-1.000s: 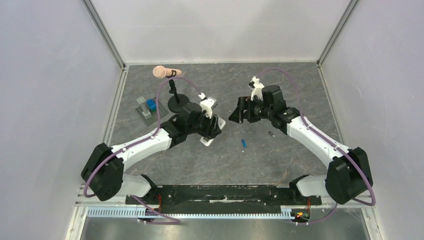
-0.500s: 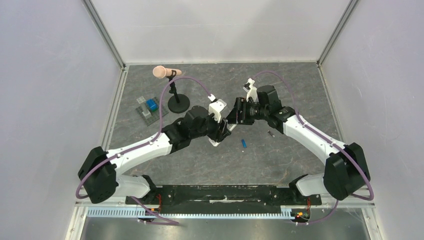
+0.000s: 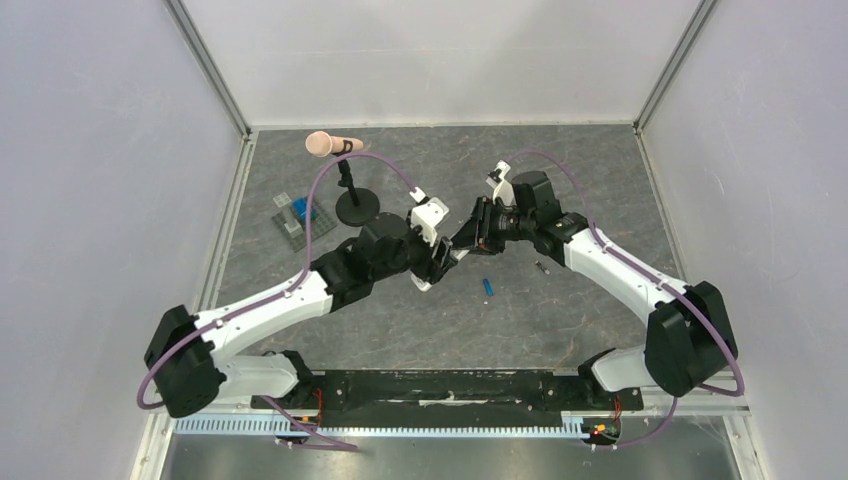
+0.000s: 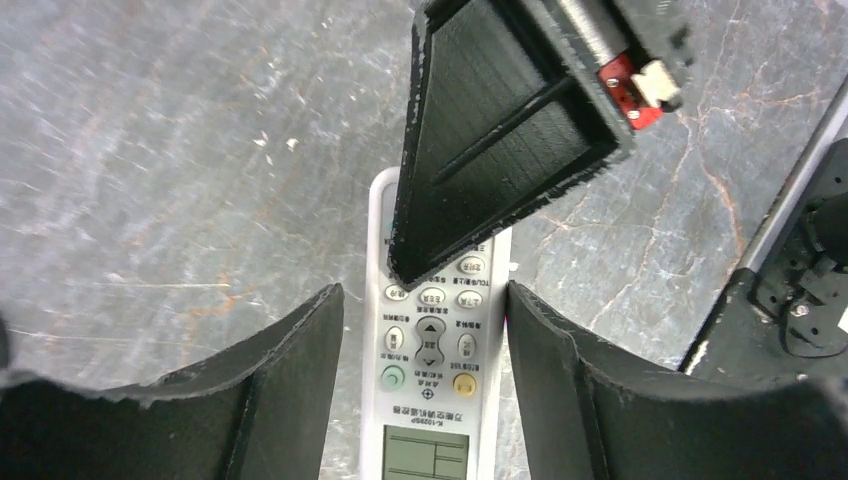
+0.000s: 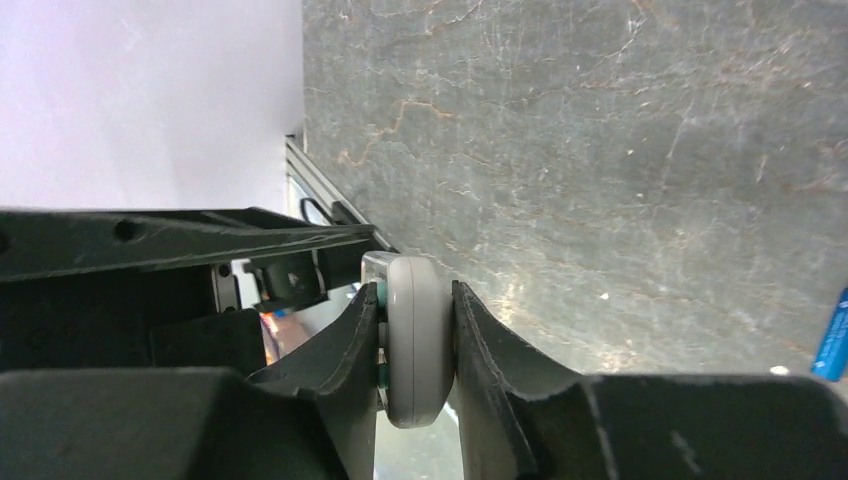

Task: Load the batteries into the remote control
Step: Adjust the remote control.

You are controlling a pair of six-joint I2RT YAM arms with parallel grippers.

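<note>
The right gripper (image 5: 418, 350) is clamped across the thickness of the remote control (image 5: 413, 340): in the right wrist view both dark fingers (image 5: 350, 345) press flat against the rounded white end of the remote, with no gap on either side. In the left wrist view one of these right fingers (image 4: 490, 150) slants down over the button face of the remote (image 4: 432, 375), covering its far end.

The left gripper (image 4: 425, 390) stands on either side of the same remote, and its jaws are released: a strip of grey floor shows between the left-hand finger (image 4: 290, 370) and the remote's long edge, while the right-hand finger is up against the other edge. The remote lies face up between them, buttons and pale display toward the camera.

From above, the two grippers meet near the middle of the table (image 3: 560, 150), the left gripper (image 3: 436, 262) coming from the left and the right gripper (image 3: 462, 240) from the right, with only a sliver of the white remote (image 3: 424, 284) visible beneath them.

The blue battery (image 3: 488, 287) lies on the table just right of the meeting point, and the dark battery (image 3: 543, 268) lies further right, close to the right arm. Both are apart from the remote. A corner of the blue battery (image 5: 831, 348) also shows at the right edge of the right wrist view.

The pink microphone on its black stand (image 3: 340, 165) stands behind the left arm, and the blue brick on a grey plate (image 3: 298, 214) sits to its left.
</note>
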